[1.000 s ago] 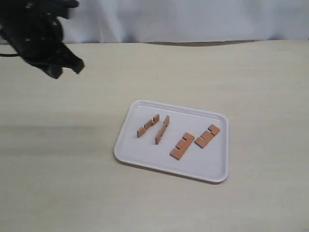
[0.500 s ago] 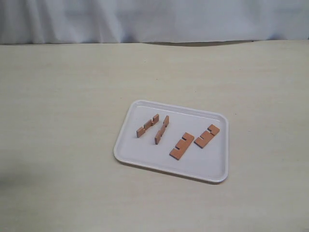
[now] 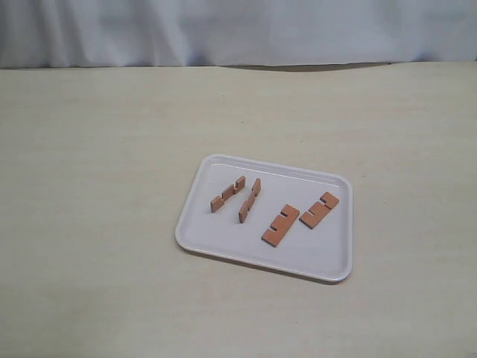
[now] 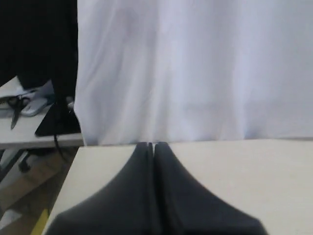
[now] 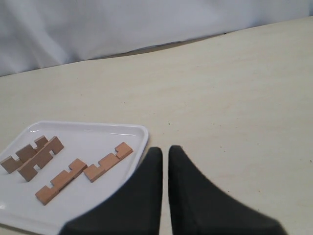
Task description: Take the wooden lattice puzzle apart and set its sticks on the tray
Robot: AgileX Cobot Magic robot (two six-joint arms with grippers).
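**Fig.** Four sticks (image 3: 281,224) lie apart from one another near the middle of the tray (image 3: 313,253). Each is a short reddish-brown wooden bar with two square notches. Two rest flat; the other two look set on edge. The tray is smooth white plastic with rounded corners and a low rim, and it sits on a pale wood-grain counter (image 3: 97,186). A creased white cloth (image 3: 238,30) hangs behind. My right tool (image 5: 165,152), black, narrow and empty, is held well above the counter, away from the tray. My left tool (image 4: 153,146) is pressed closed and empty, facing the cloth.
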